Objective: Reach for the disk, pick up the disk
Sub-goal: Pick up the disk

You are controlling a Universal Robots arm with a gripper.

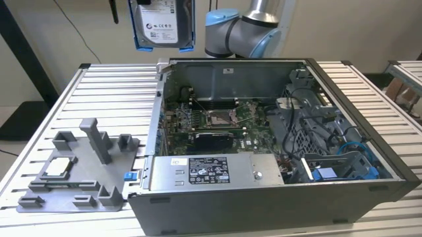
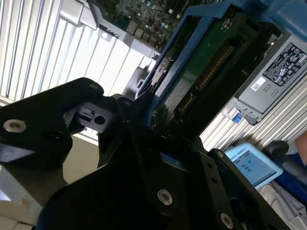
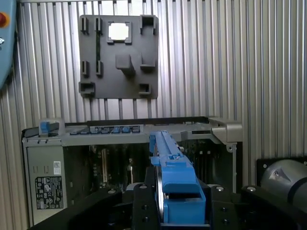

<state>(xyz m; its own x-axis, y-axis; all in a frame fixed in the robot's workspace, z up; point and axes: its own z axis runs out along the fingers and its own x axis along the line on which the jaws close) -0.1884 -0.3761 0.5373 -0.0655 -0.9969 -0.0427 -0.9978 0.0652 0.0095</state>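
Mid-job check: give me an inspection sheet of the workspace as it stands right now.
Surface: slatted metal table carrying an open computer case.
Job's things: the disk, framed by its blue bracket, hangs in the air above the table, off the surface.
Clutter: grey fixture tray beside the case, with a small silver chip seated in it.
Grippers: gripper shut on the disk, which shows edge-on in the first wrist view.
Cables: black cables and a blue cable inside the case.
Surroundings: robot arm behind the case; second slatted table at the exterior view's right.
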